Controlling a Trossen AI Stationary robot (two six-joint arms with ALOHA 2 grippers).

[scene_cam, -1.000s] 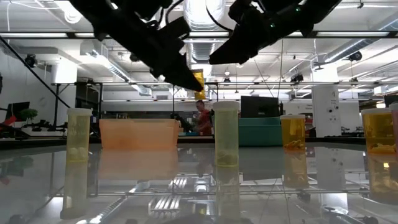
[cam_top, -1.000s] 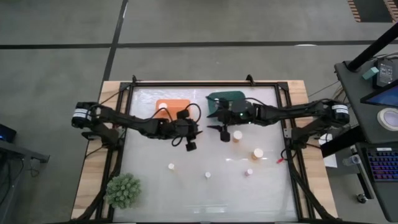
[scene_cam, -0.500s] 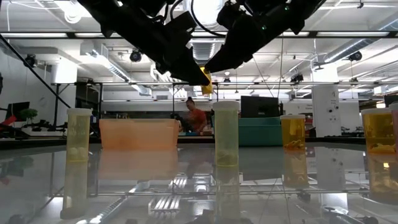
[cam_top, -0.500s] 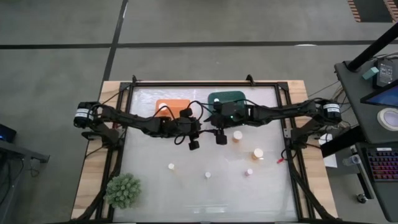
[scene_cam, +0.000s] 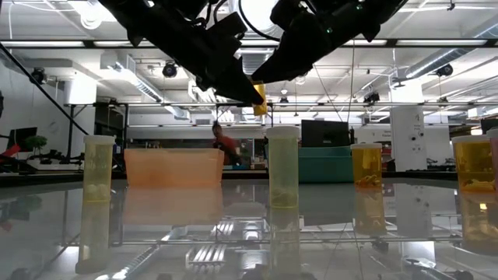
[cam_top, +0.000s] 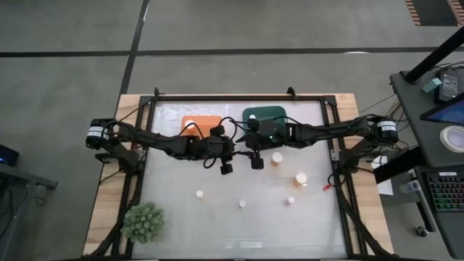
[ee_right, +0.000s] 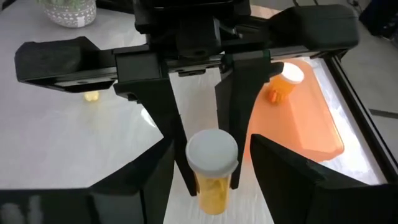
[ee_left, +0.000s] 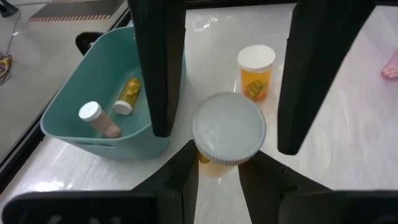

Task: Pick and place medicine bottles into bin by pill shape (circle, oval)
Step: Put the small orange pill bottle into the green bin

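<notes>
Above the table's middle, your left gripper (ee_right: 208,149) pinched a small amber white-capped medicine bottle (ee_right: 212,167); your right gripper's (ee_left: 221,74) fingers stood wide around it, apart.

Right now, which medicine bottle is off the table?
The bottle held between the left gripper fingers, mid-air by the open right gripper; others stand on the table or lie in bins.

Bottle (ee_right: 212,168) betw both claws above table centre (cam_top: 239,185), 2 bins (cam_top: 200,125) behind, plant (cam_top: 143,221) front-left
</notes>
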